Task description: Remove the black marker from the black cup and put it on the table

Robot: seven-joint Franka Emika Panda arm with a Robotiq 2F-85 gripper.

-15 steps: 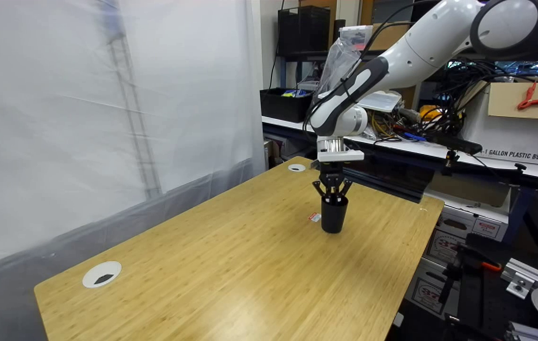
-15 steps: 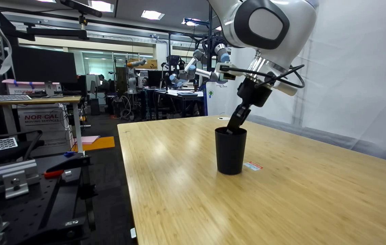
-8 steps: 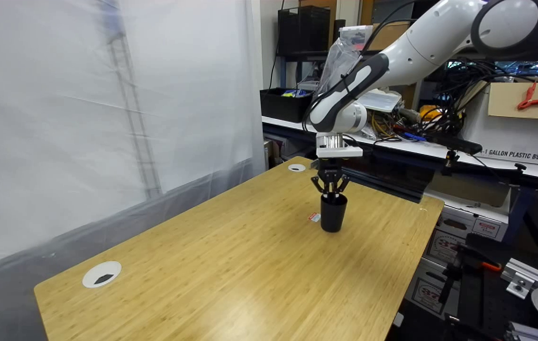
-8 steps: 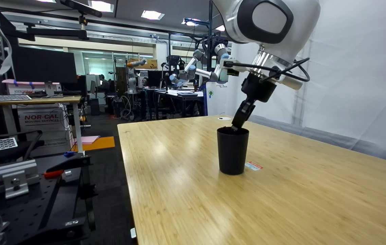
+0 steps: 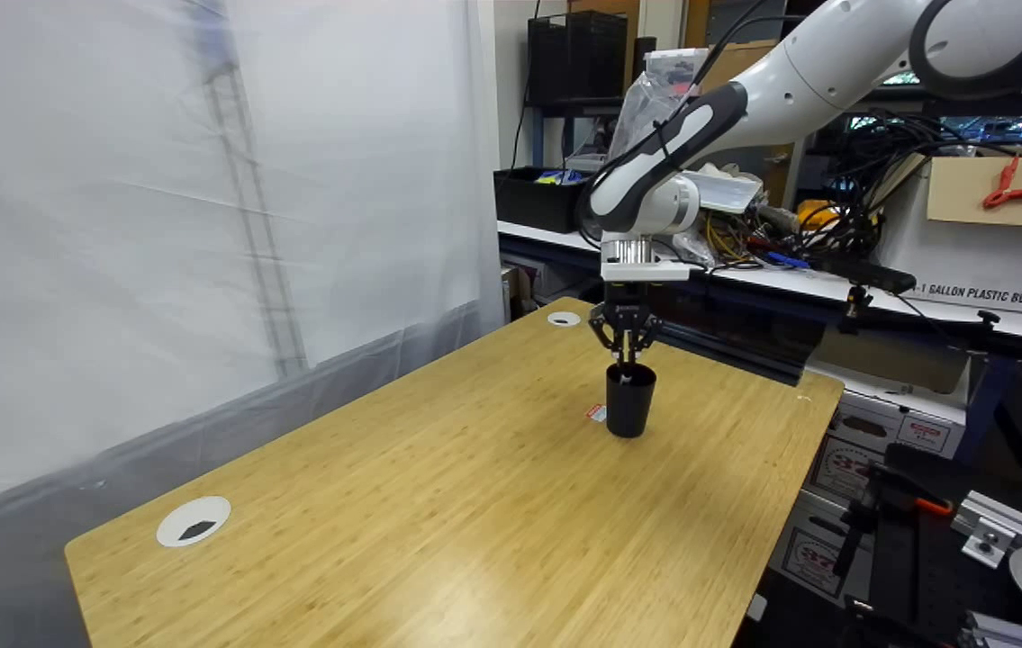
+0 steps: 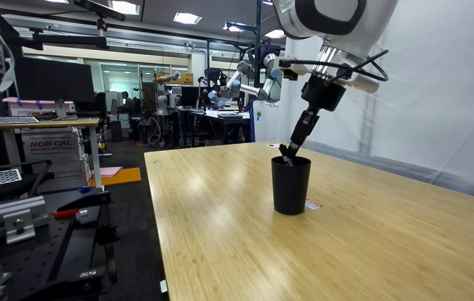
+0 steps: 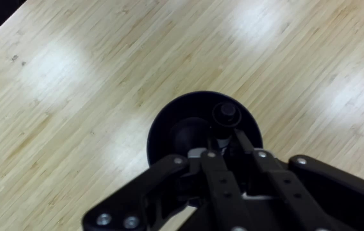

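Black marker (image 7: pixel 227 110) inside the black cup (image 6: pixel 290 188), tilted and close to the cup's wall, dark end (image 6: pixel 283 149) jutting just above the cup's rim in an exterior view; lower part hidden by the cup. Gripper (image 7: pixel 227 144) over the cup's mouth, jaws drawn narrow, marker pinched between the two fingers (image 7: pixel 214 163), with a pale patch of barrel glimpsed in the gap. Fingertips roughly at the height of the cup's rim; cannot tell whether dipped below. Above the cup, white-and-grey robot arm (image 5: pixel 799 81) bent down to the gripper. Cup upright on the wooden table (image 5: pixel 402 504). Just beside the cup's base, lying flat, small red-and-pale label (image 6: pixel 314 204). Well apart from the cup, set into the table, two round white grommets (image 5: pixel 189 511). Beyond the cup, in an exterior view, cluttered bench (image 5: pixel 799 284) with cardboard box (image 5: pixel 988 256) and, at the box's flap, red clamp (image 5: pixel 1008 191). Past the table's edge from the cup, in both exterior views, white sheeting (image 5: pixel 114 225).
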